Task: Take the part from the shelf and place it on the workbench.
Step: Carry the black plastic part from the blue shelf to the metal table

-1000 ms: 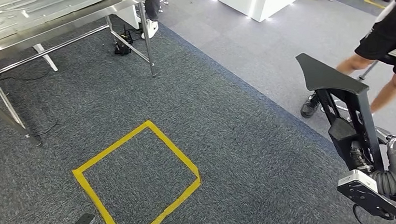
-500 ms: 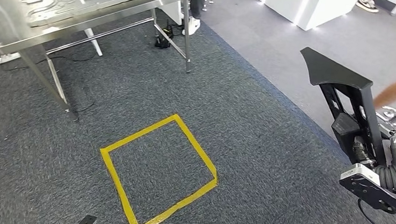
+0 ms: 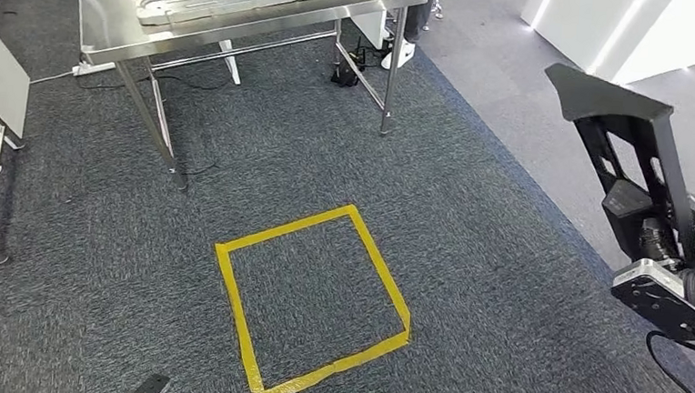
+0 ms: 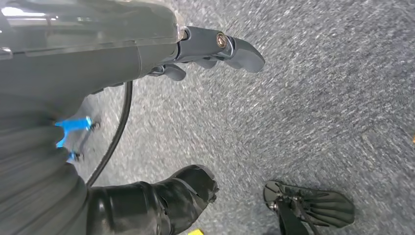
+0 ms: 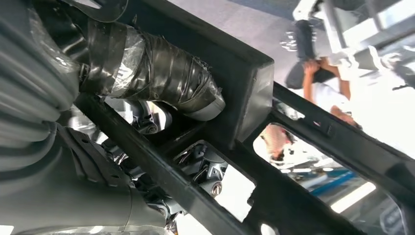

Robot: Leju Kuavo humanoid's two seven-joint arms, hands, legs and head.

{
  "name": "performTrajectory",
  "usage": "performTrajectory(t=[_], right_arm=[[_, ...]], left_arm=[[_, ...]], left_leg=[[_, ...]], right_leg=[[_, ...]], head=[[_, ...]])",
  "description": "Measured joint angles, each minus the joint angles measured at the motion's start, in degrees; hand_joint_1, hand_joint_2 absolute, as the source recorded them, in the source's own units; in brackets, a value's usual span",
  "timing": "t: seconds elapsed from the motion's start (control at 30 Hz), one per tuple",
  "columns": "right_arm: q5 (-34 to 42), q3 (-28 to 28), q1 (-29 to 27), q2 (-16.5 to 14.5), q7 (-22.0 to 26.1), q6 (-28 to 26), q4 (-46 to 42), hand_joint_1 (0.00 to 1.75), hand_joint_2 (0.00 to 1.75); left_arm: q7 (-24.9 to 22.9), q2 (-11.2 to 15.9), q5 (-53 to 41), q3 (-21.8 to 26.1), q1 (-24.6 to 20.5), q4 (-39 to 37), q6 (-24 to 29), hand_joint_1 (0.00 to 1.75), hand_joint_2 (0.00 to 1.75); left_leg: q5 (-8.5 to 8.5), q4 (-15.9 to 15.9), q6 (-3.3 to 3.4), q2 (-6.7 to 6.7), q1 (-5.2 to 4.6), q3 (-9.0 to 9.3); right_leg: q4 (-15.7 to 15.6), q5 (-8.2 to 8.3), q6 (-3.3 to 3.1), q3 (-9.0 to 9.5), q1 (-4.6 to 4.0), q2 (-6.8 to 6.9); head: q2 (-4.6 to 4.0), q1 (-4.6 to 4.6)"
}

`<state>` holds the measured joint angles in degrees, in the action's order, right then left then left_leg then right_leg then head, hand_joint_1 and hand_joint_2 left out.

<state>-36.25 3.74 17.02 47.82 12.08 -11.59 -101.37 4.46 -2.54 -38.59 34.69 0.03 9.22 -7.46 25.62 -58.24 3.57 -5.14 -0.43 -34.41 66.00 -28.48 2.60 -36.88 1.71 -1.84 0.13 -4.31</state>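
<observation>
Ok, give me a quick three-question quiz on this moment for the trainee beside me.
1. True or false: the right robot hand holds the black part.
2. Which lies on the carpet between the robot and the steel workbench? A) a yellow tape square B) a red cone C) a blue crate
3. Fill in: the left robot hand hangs over the carpet and holds ____.

Key: 1 true, its taped thumb wraps a bar of the part's frame in the right wrist view. 2 A. 3 nothing, its fingers are apart.
</observation>
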Motion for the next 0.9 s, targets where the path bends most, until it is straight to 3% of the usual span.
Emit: performTrajectory(t=[0.03,0.1,0.17,0.2,0.27,0.3,0.37,0.4,0.43,0.5,0.53,0.57,0.6,0.67,0.7,0.73,0.77,0.8,0.83,0.9], right_arm=[[0.09,-0.01,0.48,0.17,-0.03,0.12,0.25,1.75,1.75],[0.20,-0.08,1.14,0.43,-0.09,0.25,0.65,1.75,1.75],[0.25,-0.21,1.53,0.66,-0.10,0.27,0.90,1.75,1.75],[0.26,-0.26,1.67,0.74,-0.09,0.27,0.97,1.75,1.75],[0.27,-0.33,1.81,0.97,-0.10,0.27,1.04,1.75,1.75],[0.31,-0.34,1.89,1.10,-0.12,0.29,1.11,1.75,1.75],[0.38,-0.41,2.06,1.30,-0.16,0.36,1.30,1.75,1.75],[0.40,-0.46,2.10,1.33,-0.20,0.42,1.42,1.75,1.75],[0.41,-0.54,2.13,1.37,-0.22,0.48,1.54,1.75,1.75],[0.42,-0.72,2.22,1.50,-0.30,0.59,1.75,1.75,1.75],[0.43,-0.79,2.40,1.57,-0.33,0.63,1.91,1.75,1.75],[0.44,-0.85,2.57,1.63,-0.38,0.71,2.07,1.75,1.75],[0.44,-0.89,2.77,1.67,-0.43,0.84,2.22,1.75,1.75],[0.46,-0.94,3.17,1.83,-0.53,1.07,2.42,1.75,1.75],[0.48,-0.95,3.35,1.96,-0.60,1.16,2.52,1.75,1.75],[0.53,-0.96,3.56,2.10,-0.60,1.19,2.61,1.75,1.75],[0.58,-0.97,3.73,2.22,-0.62,1.23,2.73,1.75,1.75],[0.63,-0.99,3.83,2.31,-0.69,1.27,2.90,1.75,1.75],[0.67,-0.99,3.92,2.39,-0.78,1.29,3.06,1.75,1.75],[0.66,-1.01,4.03,2.53,-1.12,1.39,3.40,1.75,1.75]], left_arm=[[0.02,-0.01,-0.01,0.00,-0.06,0.00,-0.01,0.00,1.75],[0.05,-0.03,0.00,0.00,-0.07,0.00,-0.02,0.00,1.75],[0.07,-0.04,-0.01,0.00,0.15,0.00,-0.02,0.00,1.75],[0.10,-0.05,-0.02,0.00,0.29,0.00,-0.02,0.00,1.75],[0.14,-0.07,-0.03,0.00,0.26,0.00,0.00,0.00,1.75],[0.16,-0.08,-0.02,0.00,0.17,0.00,0.01,0.00,1.75],[0.16,-0.10,0.01,0.00,0.11,0.00,0.01,0.00,1.75],[0.16,-0.15,0.01,0.00,0.25,0.00,-0.01,0.00,1.75],[0.15,-0.20,0.01,0.00,0.43,0.00,-0.03,0.00,1.75],[0.15,-0.24,0.01,0.00,0.77,0.00,-0.05,0.00,1.75],[0.15,-0.24,0.02,0.00,0.88,-0.01,-0.05,0.00,1.75],[0.16,-0.26,0.02,0.00,0.92,-0.01,-0.05,0.00,1.75],[0.16,-0.28,0.02,0.00,0.93,-0.01,-0.04,0.00,1.75],[0.19,-0.30,0.03,0.00,0.77,0.00,-0.01,0.00,1.75],[0.20,-0.28,0.03,0.00,0.68,0.01,0.03,0.00,1.75],[0.24,-0.28,0.04,0.00,0.57,0.01,0.05,0.00,1.75],[0.27,-0.29,0.04,0.00,0.43,0.02,0.07,0.00,1.75],[0.29,-0.31,0.05,0.00,0.35,0.02,0.07,0.00,1.75],[0.31,-0.33,0.07,0.00,0.26,0.02,0.07,0.00,1.75],[0.30,-0.40,0.09,0.00,0.31,0.01,0.07,0.00,1.75]], left_leg=[[0.34,-0.53,-0.28,-0.71,-0.02,-0.16],[0.67,-0.96,-0.96,-2.10,0.17,-0.78],[0.81,-0.88,-1.66,-3.30,0.35,-0.94],[0.96,-1.24,-1.93,-2.59,0.26,-0.91],[2.11,-4.73,-2.39,0.96,0.03,-2.49],[3.03,-8.12,-2.56,2.98,0.03,-4.63],[4.09,-14.97,-2.76,4.57,0.23,-9.95],[3.21,-16.34,-2.75,4.75,0.28,-11.80],[1.10,-15.32,-2.63,4.85,0.30,-12.44],[-4.73,-8.13,-1.78,5.97,0.03,-10.69],[-6.39,-4.91,-1.17,7.05,-0.34,-9.16],[-6.73,-2.51,-0.54,8.00,-0.73,-7.79],[-5.85,-1.65,-0.07,8.57,-1.15,-6.83],[-3.82,-0.70,0.57,7.68,-1.41,-4.97],[-3.10,-0.18,0.75,6.91,-1.34,-3.78],[-2.41,0.52,0.98,6.19,-1.11,-2.36],[-1.81,1.23,1.15,5.49,-0.87,-0.84],[-1.11,1.86,1.28,4.96,-0.65,0.58],[-0.35,2.26,1.38,4.40,-0.49,1.92],[1.56,2.69,1.28,3.13,-0.23,4.84]], right_leg=[[-3.46,1.05,-0.08,1.43,0.17,-1.54],[-6.30,0.73,-0.40,2.72,0.16,-3.33],[-6.93,0.30,-0.95,3.41,0.08,-2.11],[-7.36,0.12,-1.34,4.15,0.14,-1.34],[-8.39,-0.41,-2.06,6.10,0.21,0.42],[-8.69,-0.91,-2.30,7.05,0.03,1.37],[-9.04,-2.20,-2.38,8.76,-0.26,3.18],[-9.20,-2.95,-2.34,9.71,-0.35,4.05],[-9.43,-3.72,-2.28,10.79,-0.46,4.84],[-10.26,-5.30,-2.08,13.30,-0.70,6.31],[-10.91,-5.99,-1.84,14.47,-0.83,6.95],[-11.64,-6.56,-1.49,15.50,-0.87,7.52],[-12.43,-6.96,-1.08,16.64,-0.94,8.09],[-11.56,-6.07,-0.22,18.00,-0.96,8.68],[-8.66,-4.63,0.01,17.18,-0.86,8.13],[-4.36,-2.95,0.17,14.90,-0.69,6.82],[0.61,-1.85,0.29,11.60,-0.51,5.24],[4.80,-2.10,0.33,7.98,-0.34,3.58],[7.51,-3.71,0.43,4.76,-0.27,2.55],[8.73,-9.29,0.79,-0.33,-0.06,2.01]], head=[[0.00,-0.01],[0.01,0.00],[0.01,-0.05],[0.01,-0.14],[0.01,-0.40],[0.01,-0.50],[0.00,-0.53],[0.00,-0.55],[0.00,-0.56],[0.00,-0.49],[0.00,-0.35],[0.00,-0.26],[0.01,-0.15],[0.01,-0.17],[0.01,-0.08],[0.01,0.04],[0.02,0.17],[0.01,0.42],[0.02,0.59],[0.01,0.83]])
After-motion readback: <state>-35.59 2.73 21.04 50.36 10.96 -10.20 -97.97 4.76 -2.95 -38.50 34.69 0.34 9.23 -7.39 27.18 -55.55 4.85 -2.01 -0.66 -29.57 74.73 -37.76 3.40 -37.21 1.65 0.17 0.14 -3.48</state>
